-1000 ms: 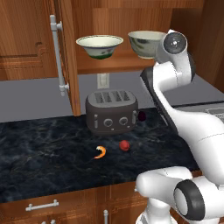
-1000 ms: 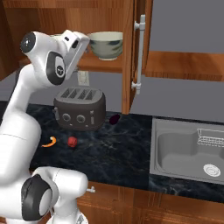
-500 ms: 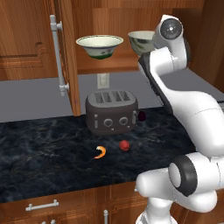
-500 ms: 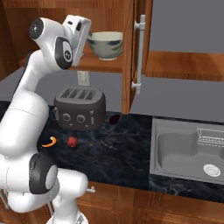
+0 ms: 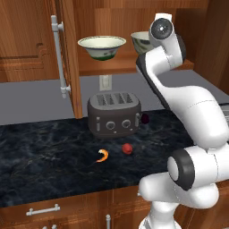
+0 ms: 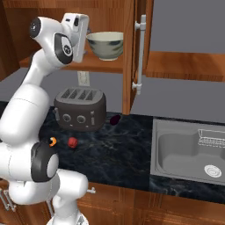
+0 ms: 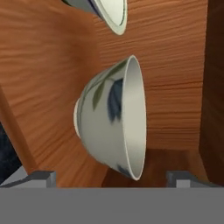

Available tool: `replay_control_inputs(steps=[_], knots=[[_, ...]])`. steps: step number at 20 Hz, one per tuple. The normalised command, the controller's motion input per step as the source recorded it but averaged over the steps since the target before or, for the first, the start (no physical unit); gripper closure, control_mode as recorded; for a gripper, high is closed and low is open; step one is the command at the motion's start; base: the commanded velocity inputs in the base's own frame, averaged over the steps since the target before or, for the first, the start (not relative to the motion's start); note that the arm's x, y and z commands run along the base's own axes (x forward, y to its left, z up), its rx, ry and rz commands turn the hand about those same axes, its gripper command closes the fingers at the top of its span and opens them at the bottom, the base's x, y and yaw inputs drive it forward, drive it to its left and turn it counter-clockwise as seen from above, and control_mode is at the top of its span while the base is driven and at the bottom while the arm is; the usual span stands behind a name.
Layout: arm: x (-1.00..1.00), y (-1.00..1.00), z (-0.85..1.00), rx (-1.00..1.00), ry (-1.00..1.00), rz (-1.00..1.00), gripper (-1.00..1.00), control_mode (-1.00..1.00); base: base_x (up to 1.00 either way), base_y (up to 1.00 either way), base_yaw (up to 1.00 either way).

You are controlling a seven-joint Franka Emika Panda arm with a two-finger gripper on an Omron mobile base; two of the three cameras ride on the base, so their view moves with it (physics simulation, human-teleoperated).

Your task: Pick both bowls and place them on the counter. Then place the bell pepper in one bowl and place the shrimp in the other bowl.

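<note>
Two cream bowls stand on the open cabinet's shelf [image 5: 112,68]. The wide shallow bowl [image 5: 102,47] is on the left, and its rim shows at the top of the hand view [image 7: 113,13]. The deeper bowl [image 6: 105,44] with blue-green marks lies just ahead of my gripper [image 7: 111,178], which is open, its fingertips [image 7: 43,176] spread to either side of that bowl [image 7: 111,118] without touching it. My hand [image 6: 77,31] hovers at shelf height beside it. The red bell pepper [image 5: 127,149] and orange shrimp [image 5: 103,155] lie on the black counter [image 5: 44,156] in front of the toaster.
A dark grey toaster [image 5: 114,114] stands on the counter below the shelf, with a small dark purple item [image 5: 145,118] to its right. The cabinet doors [image 5: 62,58] hang open on both sides. A steel sink [image 6: 193,154] lies to the right.
The arm has swung its hand up and in toward the cabinet shelf, closing on the deeper bowl. Bowls, pepper and shrimp have stayed where they were.
</note>
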Motion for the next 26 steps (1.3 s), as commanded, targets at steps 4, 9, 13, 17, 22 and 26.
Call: replay_control_inputs(steps=[4, 9, 13, 17, 22, 26], knots=[[0.32, 0.0, 0.0, -0.03, 0.03, 0.0, -1.0, -1.0, 0.0, 0.0, 0.0], [0.29, 0.0, -0.01, -0.02, 0.1, 0.0, -1.0, -1.0, 0.0, 0.0, 0.0], [0.25, 0.0, 0.0, -0.01, 0.12, 0.0, -1.0, -1.0, 0.0, 0.0, 0.0], [0.25, 0.0, 0.0, -0.01, 0.11, 0.0, -1.0, -1.0, 0.0, 0.0, 0.0], [0.12, -0.04, -0.01, -0.01, 0.06, 0.0, -1.0, -1.0, 0.0, 0.0, 0.0], [0.06, 0.0, -0.06, 0.0, 0.04, 0.0, -1.0, -1.0, 0.0, 0.0, 0.0]])
